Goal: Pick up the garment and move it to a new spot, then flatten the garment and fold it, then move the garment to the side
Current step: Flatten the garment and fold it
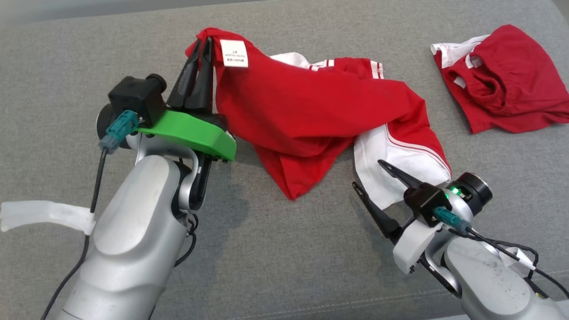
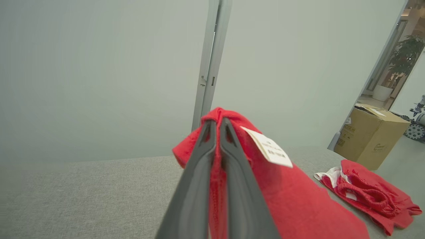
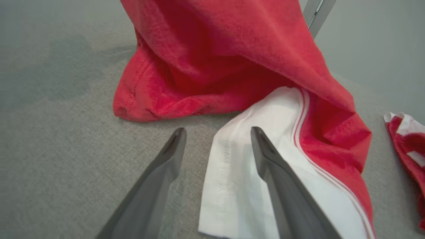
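Left of the spare shorts (image 1: 506, 84), the garment (image 1: 302, 106) is half hanging, half trailing. The left gripper (image 1: 202, 44) is clamping the corner lying furthest from those shorts. The right gripper (image 1: 367, 173) is gaping apart, gripping nothing, beside the white sleeve (image 1: 400, 164). With only 1 grip, any lift is risking a twisted, bunched drape.

Silver forearms (image 1: 133, 240) end in black camera blocks (image 1: 135, 95) with teal plugs (image 1: 119, 129) and black cables (image 1: 98, 178). The left wrist bears a green plate (image 1: 191, 133); pincer fingers (image 1: 202, 80) are dark.
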